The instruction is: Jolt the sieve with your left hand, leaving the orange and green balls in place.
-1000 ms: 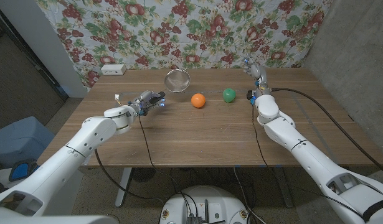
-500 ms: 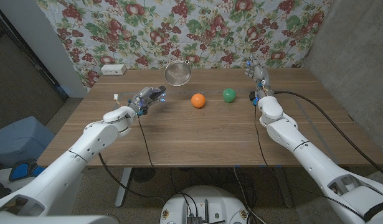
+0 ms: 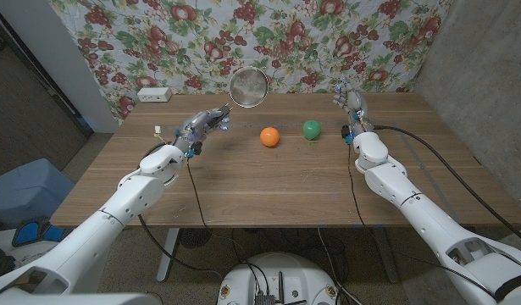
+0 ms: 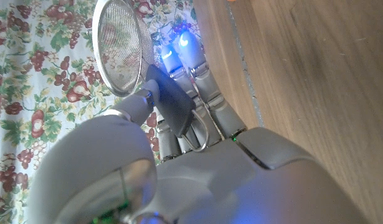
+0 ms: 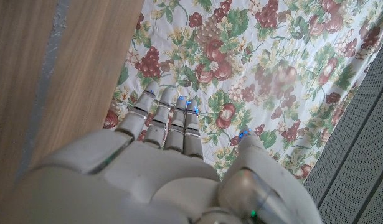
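- My left hand (image 3: 202, 124) grips the sieve's dark handle (image 4: 169, 102), fingers wrapped round it.
- The sieve (image 3: 248, 86) hangs clear of the tabletop (image 3: 243, 182), mesh bowl up near the far edge, in front of the floral cloth (image 3: 268, 38).
- Orange ball (image 3: 269, 136) and green ball (image 3: 312, 129) sit on the tabletop, apart from each other and from the sieve.
- My right hand (image 3: 351, 108) holds nothing, fingers straight and close together, near the far right of the tabletop.
- Step in hand, as I judge it: a steady lift of the sieve.
- Next calls for short, sharp shakes, grip firm, staying away from both balls.
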